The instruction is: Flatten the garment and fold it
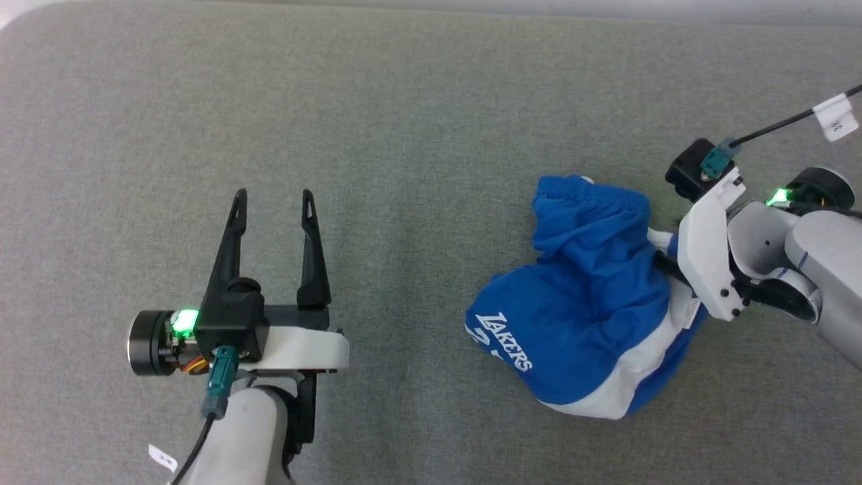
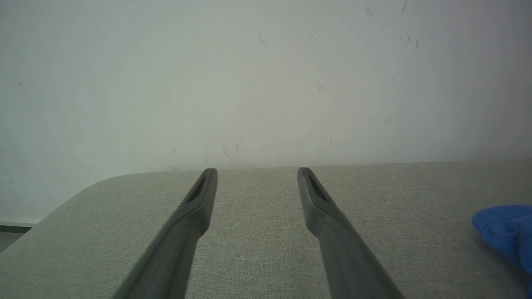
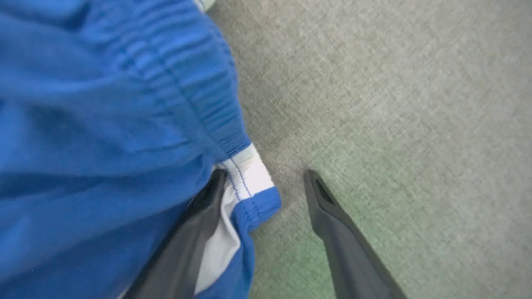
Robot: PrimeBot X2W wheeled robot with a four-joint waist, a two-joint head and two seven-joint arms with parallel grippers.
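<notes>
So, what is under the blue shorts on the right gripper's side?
One finger of the right gripper lies under the shorts; the waistband edge covers its tip. The other finger is free above the grey surface. Anything else is hidden.

Left gripper [image 1: 273,197]: 2 long dark fingers [image 1: 229,249], white bracket [image 1: 306,349], green LED [image 1: 183,320], teal plug [image 1: 221,377], grey forearm [image 1: 246,438].

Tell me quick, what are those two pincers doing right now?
Left pincer: open, empty.
Right pincer: open, straddling the edge of crumpled royal-blue fabric shorts, unclamped.
</notes>
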